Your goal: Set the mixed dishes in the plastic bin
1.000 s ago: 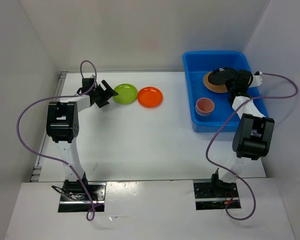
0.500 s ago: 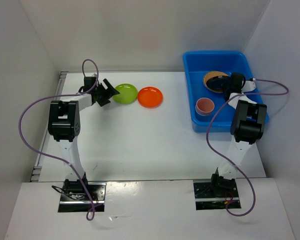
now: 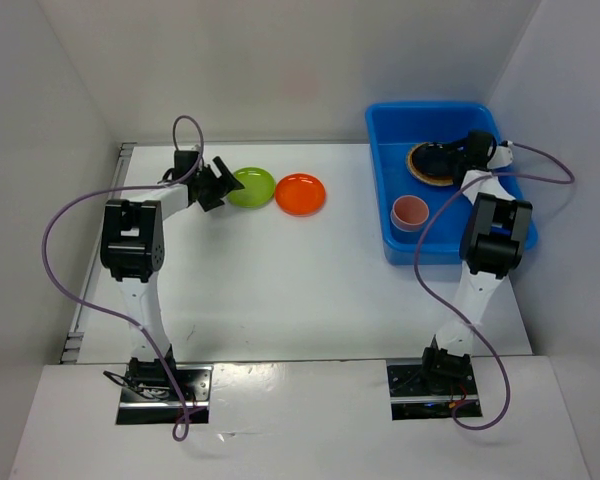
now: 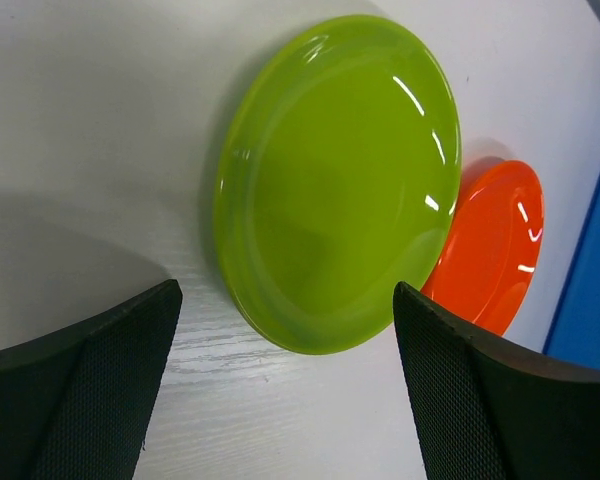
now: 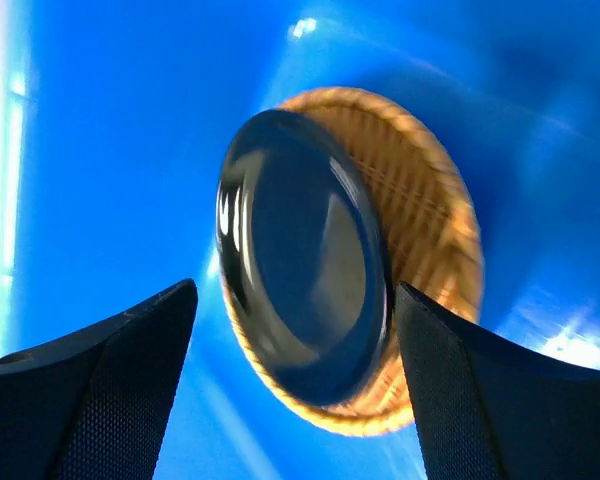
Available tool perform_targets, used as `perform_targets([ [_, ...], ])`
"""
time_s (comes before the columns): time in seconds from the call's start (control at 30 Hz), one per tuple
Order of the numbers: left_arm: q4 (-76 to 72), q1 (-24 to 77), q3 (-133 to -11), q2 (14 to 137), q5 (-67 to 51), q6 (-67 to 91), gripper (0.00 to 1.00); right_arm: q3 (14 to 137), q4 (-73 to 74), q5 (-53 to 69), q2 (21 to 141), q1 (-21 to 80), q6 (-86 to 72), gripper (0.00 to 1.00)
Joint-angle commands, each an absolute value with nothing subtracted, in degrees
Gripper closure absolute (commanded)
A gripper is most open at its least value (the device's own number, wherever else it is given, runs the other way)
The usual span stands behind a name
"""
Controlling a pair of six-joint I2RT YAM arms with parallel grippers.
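The blue plastic bin (image 3: 480,118) stands at the far right. Inside it a black plate (image 3: 437,159) (image 5: 302,255) lies on a tan woven tray (image 3: 418,171) (image 5: 430,235), with a pink cup (image 3: 411,212) nearer the front. My right gripper (image 3: 464,150) (image 5: 295,375) hangs open over the black plate, the plate's rim still between its fingers. A lime green plate (image 3: 251,186) (image 4: 335,180) and an orange plate (image 3: 300,194) (image 4: 490,245) lie side by side on the table. My left gripper (image 3: 223,180) (image 4: 285,385) is open at the green plate's left edge, apart from it.
White walls close in the table on the left, back and right. The bin's rim (image 3: 391,185) rises to the right of the orange plate. Purple cables (image 3: 55,235) loop beside both arms.
My right gripper has opened and let go of the black plate, which now rests on the woven tray. The left gripper has crept slightly closer to the green plate.
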State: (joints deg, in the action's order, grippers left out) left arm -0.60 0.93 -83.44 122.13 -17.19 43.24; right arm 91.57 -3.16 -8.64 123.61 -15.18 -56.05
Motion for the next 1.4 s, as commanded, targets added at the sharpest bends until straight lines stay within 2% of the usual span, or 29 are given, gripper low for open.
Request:
perform_targets([
  [0.0, 1.9, 1.5, -85.7, 122.5, -15.4, 40.1, 0.07, 95.9, 6.4, -7.3, 124.5, -17.1, -51.5, 0.16],
  [0.13, 4.6, 2.0, -86.2, 121.9, -12.8, 37.6, 0.07, 94.0, 11.2, -8.3, 119.4, -17.1, -47.4, 0.13],
  [0.3, 4.3, 2.0, -85.0, 121.3, -12.5, 37.0, 0.07, 82.4, 9.4, -8.9, 108.3, -17.1, -44.2, 0.12],
  [0.37, 1.4, 2.0, -82.8, 121.3, -14.1, 38.2, 0.11, 77.2, 6.3, -8.3, 99.6, -17.1, -43.5, 0.10],
  [0.47, -1.1, 1.5, -81.6, 122.5, -14.1, 40.5, 0.16, 71.2, 2.2, -5.9, 93.0, -17.1, -42.1, 0.09],
  [0.57, -3.9, 1.0, -79.9, 123.0, -14.7, 44.3, 0.28, 67.2, -1.7, 0.2, 83.4, -17.1, -40.6, 0.09],
  [0.7, -6.8, 1.0, -77.9, 123.0, -11.0, 49.1, 0.39, 67.3, -2.4, 1.8, 77.2, -12.8, -37.1, 0.06],
  [1.0, -11.0, 1.0, -77.9, 125.2, -9.1, 55.2, 0.61, 70.7, -2.3, 10.0, 73.3, -2.3, -31.5, 0.05],
  [1.1, -12.6, 1.0, -77.3, 125.2, -9.7, 56.7, 0.79, 71.7, -2.3, 11.3, 72.7, 0.8, -29.3, 0.04],
  [1.17, -13.2, 1.0, -76.6, 125.2, -9.7, 57.3, 1.00, 72.4, -2.3, 13.3, 73.2, 2.4, -28.7, 0.04],
  [1.37, -16.5, -0.5, -72.5, 116.0, -15.9, 57.1, 1.00, 75.8, -3.3, 25.2, 78.1, 6.9, -27.0, 0.01],
])
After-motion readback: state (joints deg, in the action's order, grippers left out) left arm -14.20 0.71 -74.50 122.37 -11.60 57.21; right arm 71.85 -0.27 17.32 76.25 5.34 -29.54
